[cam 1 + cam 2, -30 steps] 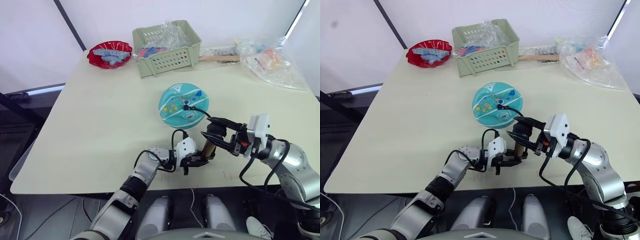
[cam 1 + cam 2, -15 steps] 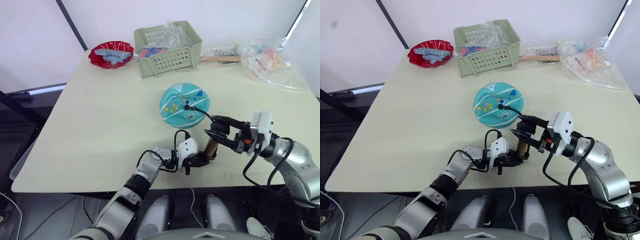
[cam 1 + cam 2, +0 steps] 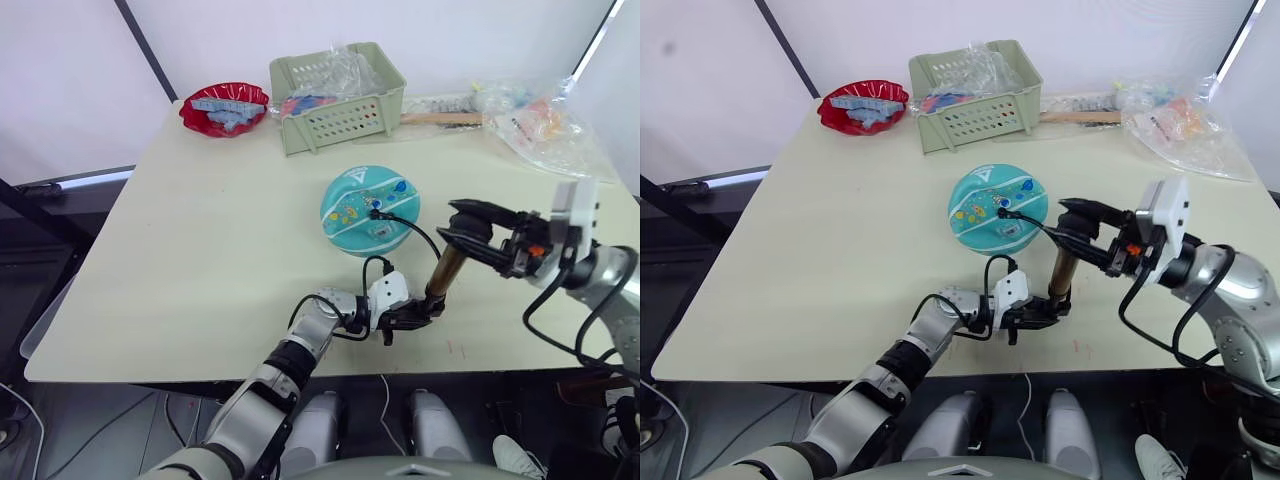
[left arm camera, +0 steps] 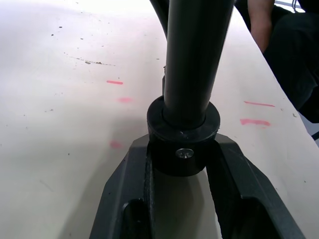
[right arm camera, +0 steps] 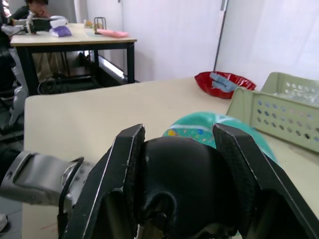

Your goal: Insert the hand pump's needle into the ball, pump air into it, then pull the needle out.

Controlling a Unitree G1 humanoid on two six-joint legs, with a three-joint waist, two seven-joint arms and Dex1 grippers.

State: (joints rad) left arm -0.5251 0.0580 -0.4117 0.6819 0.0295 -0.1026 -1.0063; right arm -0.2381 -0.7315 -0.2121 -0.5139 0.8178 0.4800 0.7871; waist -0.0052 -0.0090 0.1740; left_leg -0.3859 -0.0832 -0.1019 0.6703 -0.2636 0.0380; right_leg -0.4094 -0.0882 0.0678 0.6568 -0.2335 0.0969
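Cream table (image 3: 200, 230) bears the ball (image 3: 368, 210) mid-surface; left gripper (image 3: 415, 318) clamps the hand pump (image 3: 443, 275) foot, steadying it; right gripper (image 3: 478, 232) grips the T-handle (image 5: 182, 172) for pumping.

Left arm lies low and stretched forward, its tool (image 3: 418, 316) clamped tight around the hand pump's (image 3: 441, 280) black foot; right arm is raised, elbow out, its tool (image 3: 470, 225) gripping the handle.
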